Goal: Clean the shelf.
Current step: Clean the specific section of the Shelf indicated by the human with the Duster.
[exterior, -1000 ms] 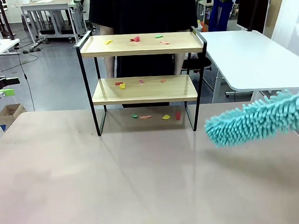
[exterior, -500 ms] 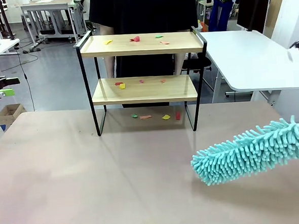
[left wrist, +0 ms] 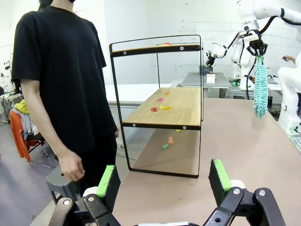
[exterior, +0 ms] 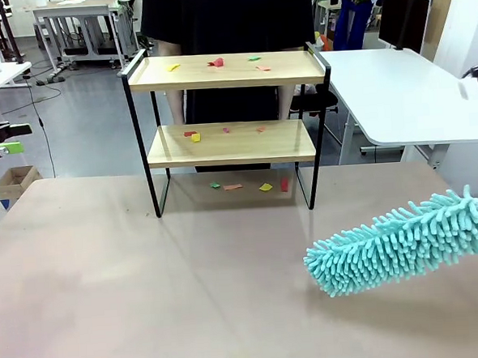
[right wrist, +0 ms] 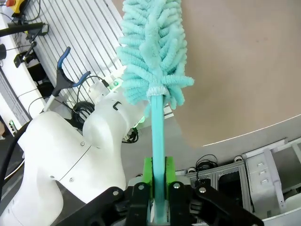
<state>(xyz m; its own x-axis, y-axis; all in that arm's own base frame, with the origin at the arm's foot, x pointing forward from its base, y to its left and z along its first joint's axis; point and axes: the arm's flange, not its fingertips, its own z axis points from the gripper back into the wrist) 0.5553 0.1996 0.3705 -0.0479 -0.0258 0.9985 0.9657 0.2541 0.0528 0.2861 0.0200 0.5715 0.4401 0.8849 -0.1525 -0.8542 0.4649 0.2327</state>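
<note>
One shelf (exterior: 231, 153) at bench (exterior: 133, 299) far edge, centre. Scraps (exterior: 216, 63): four on top board, four on lower, four on bench beneath. One duster (exterior: 397, 242) near-level by right edge, handle clamped in right gripper (right wrist: 158, 167). Left gripper (left wrist: 163, 173) released, facing shelf end.

We see the shelf (exterior: 226, 81) standing at the far middle of the table (exterior: 108, 300), with the person (exterior: 225, 17) just behind it. Scraps (exterior: 216, 63) lie on its 2 boards (exterior: 229, 151) and on the table beneath. The duster (exterior: 397, 242) is at the right, nearer us than the shelf.
</note>
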